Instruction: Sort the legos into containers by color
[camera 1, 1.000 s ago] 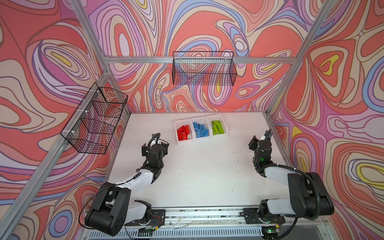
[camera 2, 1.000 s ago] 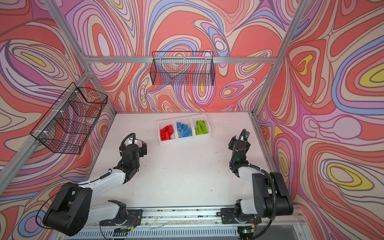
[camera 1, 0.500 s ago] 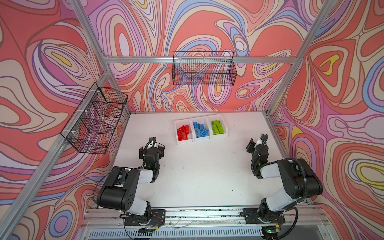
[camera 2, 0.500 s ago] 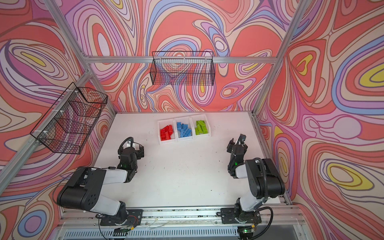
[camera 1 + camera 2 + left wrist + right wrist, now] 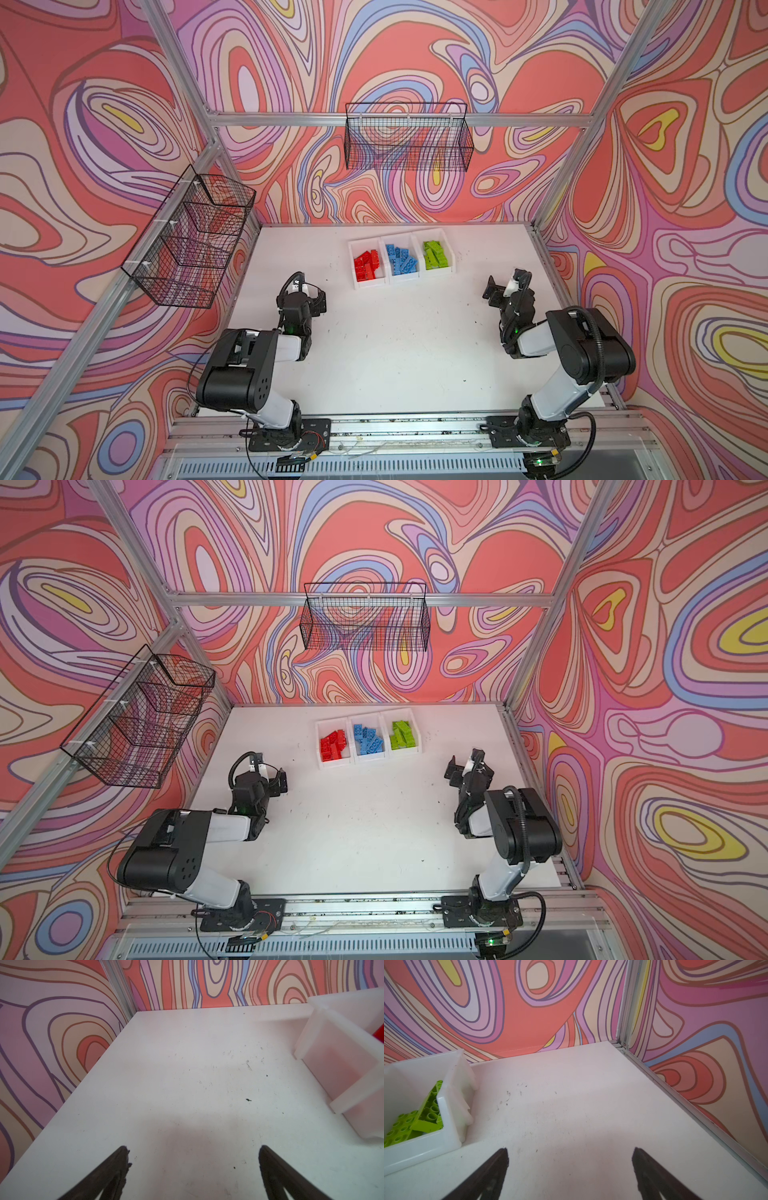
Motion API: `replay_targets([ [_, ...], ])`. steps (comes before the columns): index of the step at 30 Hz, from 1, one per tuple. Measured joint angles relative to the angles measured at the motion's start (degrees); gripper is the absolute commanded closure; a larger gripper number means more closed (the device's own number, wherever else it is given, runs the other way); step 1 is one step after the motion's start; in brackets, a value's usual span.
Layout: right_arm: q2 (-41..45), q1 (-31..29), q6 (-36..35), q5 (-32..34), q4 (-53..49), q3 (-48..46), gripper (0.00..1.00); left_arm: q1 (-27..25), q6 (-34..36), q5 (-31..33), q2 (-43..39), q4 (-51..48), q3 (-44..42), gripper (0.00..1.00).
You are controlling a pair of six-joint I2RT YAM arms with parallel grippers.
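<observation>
Three white containers (image 5: 401, 277) stand joined in a row at the back middle of the table in both top views. Red legos (image 5: 365, 266) fill the left one, blue legos (image 5: 401, 259) the middle one, and lime green legos (image 5: 435, 254) the right one. My left gripper (image 5: 308, 294) hovers open and empty in front of and left of the row. In the left wrist view its jaws (image 5: 192, 1151) stand wide over bare table, beside the red container's wall (image 5: 340, 1059). My right gripper (image 5: 504, 284) is open and empty, right of the green container (image 5: 452, 1126).
Black wire baskets hang on the back wall (image 5: 407, 141) and the left wall (image 5: 191, 241). Patterned walls and aluminium posts close in the white table (image 5: 395, 353) on three sides. A metal rail (image 5: 395, 428) carrying both arm bases runs along the front.
Both arms have folded back toward their bases, lowering the grippers a little toward the table. The right gripper's jaws have spread wider.
</observation>
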State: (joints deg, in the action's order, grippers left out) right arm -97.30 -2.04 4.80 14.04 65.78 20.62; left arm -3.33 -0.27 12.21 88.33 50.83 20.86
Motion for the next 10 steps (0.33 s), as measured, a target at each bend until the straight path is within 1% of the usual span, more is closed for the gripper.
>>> replay_targets([
  [10,0.00,-0.28,-0.63,-0.39,0.26,0.02,0.02,0.00,0.00,-0.35,0.04,0.17,0.00,0.00],
])
